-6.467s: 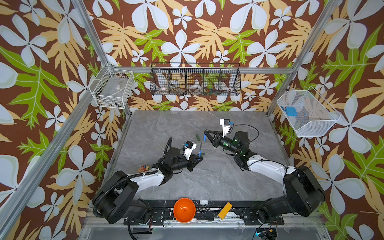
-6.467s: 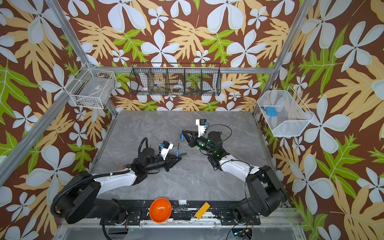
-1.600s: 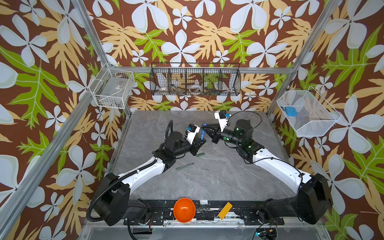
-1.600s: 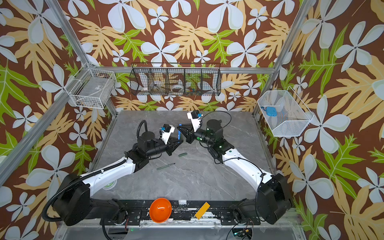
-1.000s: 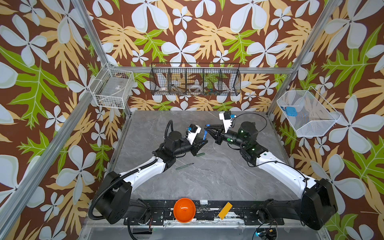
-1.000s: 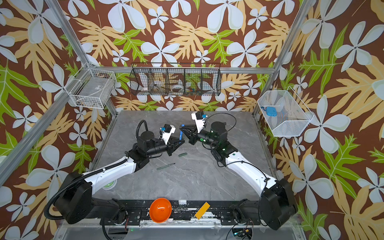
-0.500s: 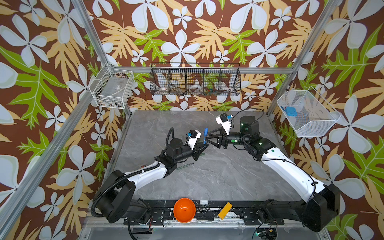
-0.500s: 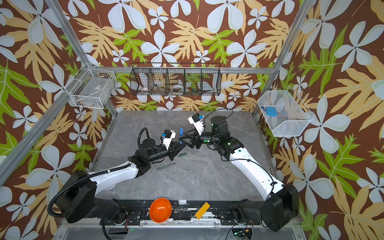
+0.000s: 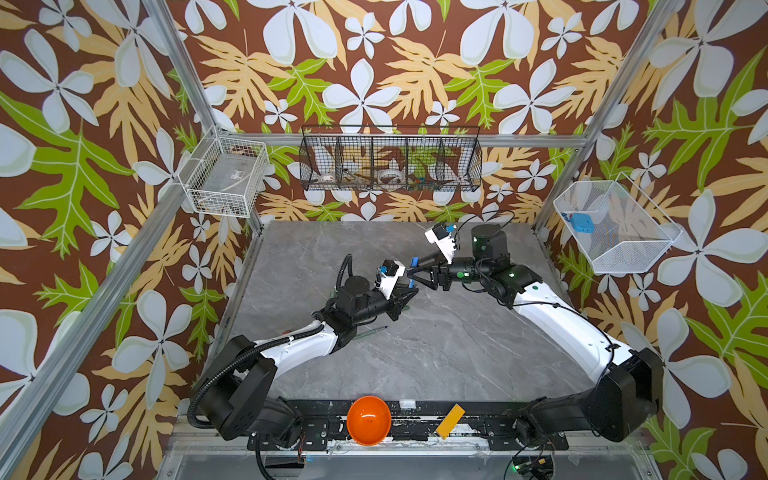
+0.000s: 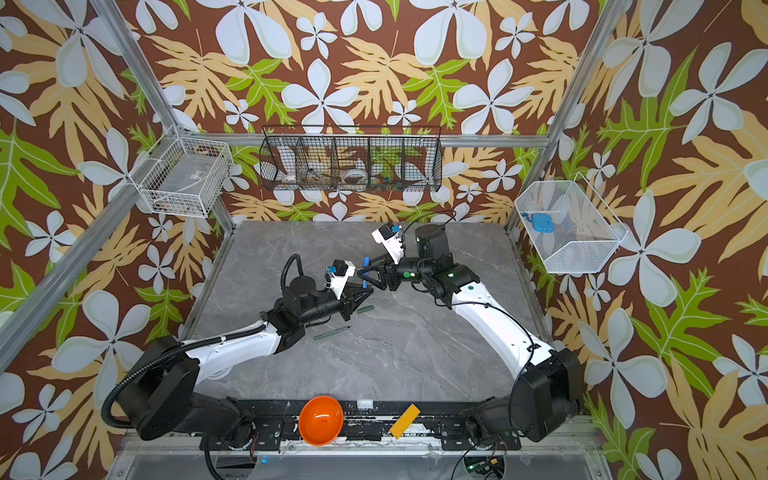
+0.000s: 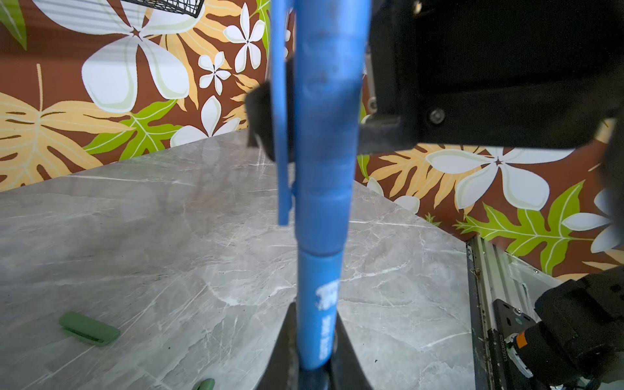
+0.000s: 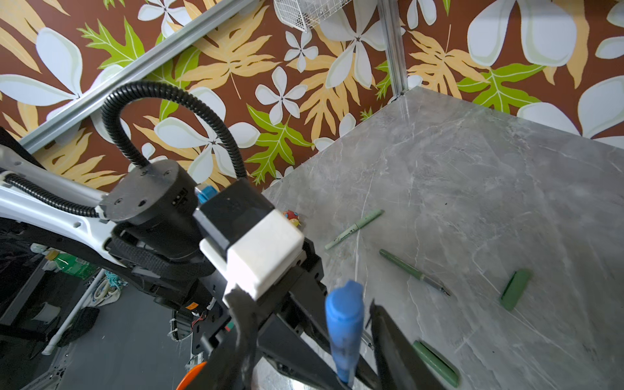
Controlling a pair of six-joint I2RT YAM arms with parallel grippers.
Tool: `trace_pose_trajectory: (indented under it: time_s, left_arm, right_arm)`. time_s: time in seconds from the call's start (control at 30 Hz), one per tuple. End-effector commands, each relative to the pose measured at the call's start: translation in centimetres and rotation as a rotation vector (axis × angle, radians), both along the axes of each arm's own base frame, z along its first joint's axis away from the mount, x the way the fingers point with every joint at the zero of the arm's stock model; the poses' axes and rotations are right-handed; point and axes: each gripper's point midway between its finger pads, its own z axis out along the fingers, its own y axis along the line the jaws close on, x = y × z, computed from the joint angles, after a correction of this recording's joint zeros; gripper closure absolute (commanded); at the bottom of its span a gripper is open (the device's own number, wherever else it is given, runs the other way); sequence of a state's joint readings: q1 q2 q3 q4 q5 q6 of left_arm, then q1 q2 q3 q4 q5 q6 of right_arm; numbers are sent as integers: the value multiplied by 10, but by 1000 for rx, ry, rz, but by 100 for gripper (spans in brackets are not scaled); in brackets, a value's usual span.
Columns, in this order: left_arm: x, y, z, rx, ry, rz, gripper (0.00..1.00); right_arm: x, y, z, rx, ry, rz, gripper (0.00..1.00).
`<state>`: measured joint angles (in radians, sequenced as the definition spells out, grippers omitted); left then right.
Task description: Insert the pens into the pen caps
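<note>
The blue pen [image 11: 317, 304] is held in the air above the middle of the bench [image 9: 436, 353], its barrel clenched in my left fingers [image 11: 285, 337]. The blue cap [image 11: 324, 118] sits over its far end. My right fingers [image 12: 391, 337] are released and spread to either side of the cap. In the right wrist view one is just beside it and the other is clear of it.

A black basket [image 9: 390, 139] on the back wall, split into compartments, holds small odds and ends I cannot make out. A left white basket [image 9: 226, 199] holds something flat and pale. A right white basket [image 9: 623, 257] holds a blue block [image 9: 579, 222]. An orange bowl [image 9: 368, 419] sits at the front rail.

Loose on the bench below the arms I count two pens, a pale green pen [image 12: 354, 229] and a dark green pen [image 12: 413, 271]. I also count two caps, a dark green cap [image 12: 515, 288] and a second cap [image 12: 435, 363]. With the blue pair, that makes three pens and three caps in view.
</note>
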<state>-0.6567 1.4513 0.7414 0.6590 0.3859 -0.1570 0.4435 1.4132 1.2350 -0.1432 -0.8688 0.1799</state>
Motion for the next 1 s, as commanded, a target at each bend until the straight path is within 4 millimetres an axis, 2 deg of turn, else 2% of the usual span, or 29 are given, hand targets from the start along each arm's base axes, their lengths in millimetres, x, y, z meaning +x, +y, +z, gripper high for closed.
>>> trace_pose_trajectory:
  time_s: [0.0,0.17,0.3,0.43,0.7,0.73,0.83,0.97]
  left_arm:
    - [5,-1,6,-1,-31,12,100]
    - [4,-1,6,-2,-30,8,100]
    - [2,0,9,-5,-35,6,100]
    - [0,0,17,-18,-49,0,100]
    - [6,-1,24,-24,-75,15,100]
    - [7,-2,26,-29,-78,19,100]
    - [11,-2,38,-67,-93,32,100]
    - [15,-3,70,-171,-139,-11,100]
  right_arm:
    - [-5,0,13,37,-30,11,50]
    - [-5,-2,9,27,-24,1,57]
    - [0,0,4,28,-5,-4,69]
    - [1,2,1,30,12,5,76]
    - [3,2,-9,17,39,-9,100]
    - [2,2,-10,17,43,-8,100]
    - [3,1,-22,6,73,-17,100]
    - [5,0,-43,-18,117,-42,100]
